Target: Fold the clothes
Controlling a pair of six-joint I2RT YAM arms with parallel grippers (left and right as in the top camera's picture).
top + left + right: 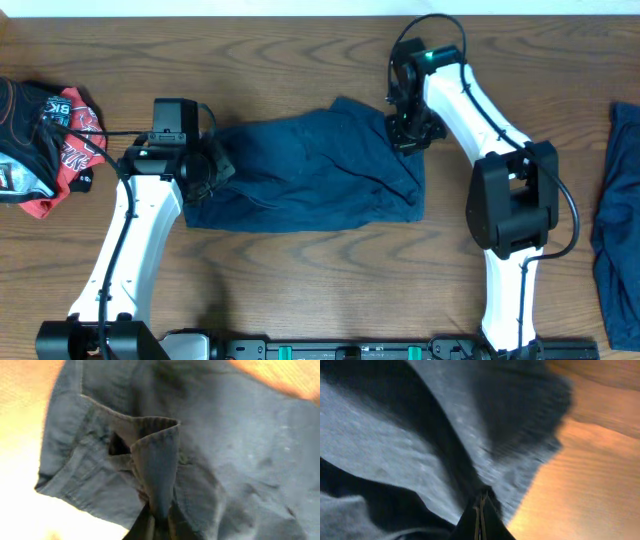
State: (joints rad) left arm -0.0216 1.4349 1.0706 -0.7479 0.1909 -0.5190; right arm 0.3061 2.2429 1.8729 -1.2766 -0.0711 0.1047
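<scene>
A dark navy garment [300, 175] lies spread across the middle of the wooden table. My left gripper [212, 168] is at its left edge, shut on a fold of hemmed cloth [159, 467] that rises into the jaws [159, 522]. My right gripper [408, 132] is at the garment's upper right corner, shut and empty just above the cloth [445, 455], with the jaws [480, 510] pressed together. A second navy garment [620, 225] lies at the table's right edge, partly out of view.
A red, black and white printed garment [45, 140] is bunched at the far left of the table. Bare wood [300, 280] lies in front of the middle garment and between it and the right garment.
</scene>
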